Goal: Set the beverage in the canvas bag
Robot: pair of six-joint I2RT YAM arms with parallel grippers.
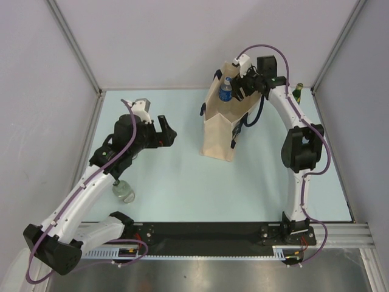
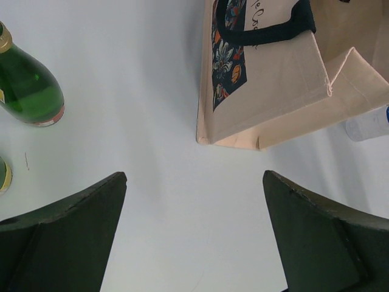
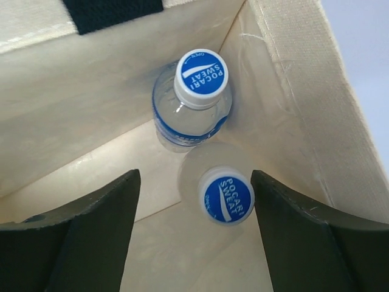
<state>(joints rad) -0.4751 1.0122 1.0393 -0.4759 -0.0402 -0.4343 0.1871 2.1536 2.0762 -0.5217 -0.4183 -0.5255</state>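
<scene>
Upper right of top view: R gripper (image 1: 242,88) hung over the mouth of the canvas bag (image 1: 220,131), jaws apart.

R wrist view: fingers spread wide and clamped on nothing. The beverage bottle (image 3: 226,196), w/ blue Pocari Sweat cap, stood inside the bag low of frame centre, btwn the fingers w/ a gap on the left side only. A 2nd Pocari bottle (image 3: 193,91) stood just above it in frame, near the bag's corner, cap up too. Bag was upright on the pale table (image 1: 182,182). L gripper (image 1: 168,135) sat left of the bag in top view, well apart from it, jaws apart w/ nothing btwn them. L wrist view: green bottle (image 2: 27,88) upper left, bag's printed side upper right. Clear bottle (image 1: 124,191) stood lower left of top view under the L arm.
</scene>
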